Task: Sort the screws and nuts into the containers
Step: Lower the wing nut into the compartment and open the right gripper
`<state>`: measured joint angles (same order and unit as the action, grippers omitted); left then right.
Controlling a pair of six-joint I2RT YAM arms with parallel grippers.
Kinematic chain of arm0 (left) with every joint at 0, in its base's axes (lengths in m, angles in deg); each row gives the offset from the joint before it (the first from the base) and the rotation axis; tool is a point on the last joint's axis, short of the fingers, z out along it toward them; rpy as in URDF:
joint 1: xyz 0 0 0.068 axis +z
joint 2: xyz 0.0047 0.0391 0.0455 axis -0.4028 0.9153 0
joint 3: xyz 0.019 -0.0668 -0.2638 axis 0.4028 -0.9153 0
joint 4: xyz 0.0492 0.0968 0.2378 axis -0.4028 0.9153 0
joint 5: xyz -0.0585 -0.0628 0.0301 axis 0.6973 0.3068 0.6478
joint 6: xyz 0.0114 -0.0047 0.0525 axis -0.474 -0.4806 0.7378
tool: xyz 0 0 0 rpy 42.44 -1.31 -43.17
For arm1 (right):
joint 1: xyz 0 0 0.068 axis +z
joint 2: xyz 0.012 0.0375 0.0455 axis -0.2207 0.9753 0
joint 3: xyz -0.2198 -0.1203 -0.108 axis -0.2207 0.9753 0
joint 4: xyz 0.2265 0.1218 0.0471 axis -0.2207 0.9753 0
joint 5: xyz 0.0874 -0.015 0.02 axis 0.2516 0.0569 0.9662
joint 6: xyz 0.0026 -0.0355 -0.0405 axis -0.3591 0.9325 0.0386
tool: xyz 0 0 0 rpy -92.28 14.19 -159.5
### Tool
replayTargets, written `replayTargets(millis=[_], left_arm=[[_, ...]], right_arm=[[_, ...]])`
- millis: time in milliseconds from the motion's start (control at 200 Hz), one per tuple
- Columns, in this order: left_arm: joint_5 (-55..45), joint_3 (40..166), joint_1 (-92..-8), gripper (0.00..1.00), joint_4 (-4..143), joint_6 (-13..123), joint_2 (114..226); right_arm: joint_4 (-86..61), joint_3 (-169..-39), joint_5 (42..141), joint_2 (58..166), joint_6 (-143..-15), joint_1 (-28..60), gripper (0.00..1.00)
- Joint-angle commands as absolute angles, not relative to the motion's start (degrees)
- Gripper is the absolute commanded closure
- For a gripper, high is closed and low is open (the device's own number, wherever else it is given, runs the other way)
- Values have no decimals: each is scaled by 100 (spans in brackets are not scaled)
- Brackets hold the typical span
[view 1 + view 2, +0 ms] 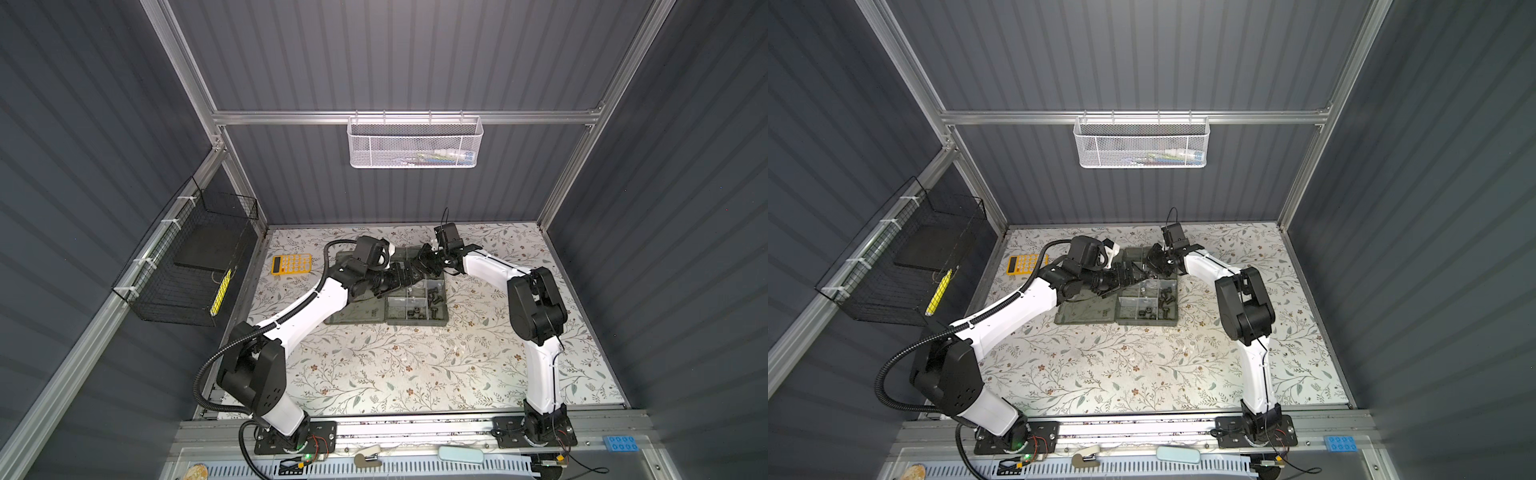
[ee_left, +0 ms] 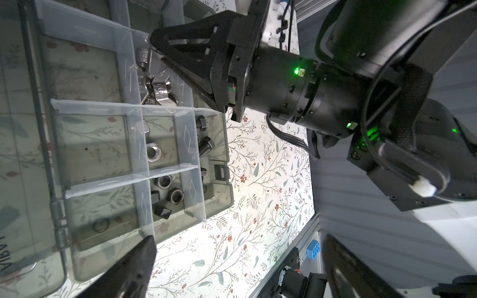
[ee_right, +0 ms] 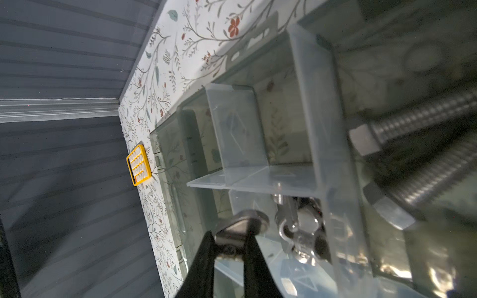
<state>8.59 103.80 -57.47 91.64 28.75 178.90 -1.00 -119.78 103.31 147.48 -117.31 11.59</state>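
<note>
The containers are clear-walled cells (image 2: 144,178) in a grey-green organizer case (image 1: 441,321) at the back of the table. My right gripper (image 3: 229,240) is shut on a silver wing nut (image 3: 240,224), low over a far cell holding more silver wing nuts (image 2: 157,87). In the left wrist view it comes in as the black right gripper (image 2: 154,42) over that cell. My left gripper (image 2: 240,268) hovers wide open, holding nothing, beside the case's near cells. Black screws (image 2: 205,140), a silver nut (image 2: 154,152) and black nuts (image 2: 171,192) lie in separate cells. Large silver screws (image 3: 423,121) lie in another cell.
The case's flat lid (image 1: 353,318) lies open to the left of the cells. A yellow calculator (image 1: 291,264) lies far left on the floral table. A white mesh basket (image 1: 413,143) hangs on the back wall, a black wire basket (image 1: 187,266) on the left wall.
</note>
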Motion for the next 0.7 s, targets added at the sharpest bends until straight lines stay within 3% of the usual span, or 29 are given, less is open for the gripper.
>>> replayTargets(millis=[0,695], left_arm=[[762,10284,-5741,0,9289,3016,17636],[684,10280,-5730,0,9358,3051,17583]], right_arm=[[-76,-12040,10420,14831,-11647,1208,80],[59,-11838,10267,14579,-11480,1270,61]])
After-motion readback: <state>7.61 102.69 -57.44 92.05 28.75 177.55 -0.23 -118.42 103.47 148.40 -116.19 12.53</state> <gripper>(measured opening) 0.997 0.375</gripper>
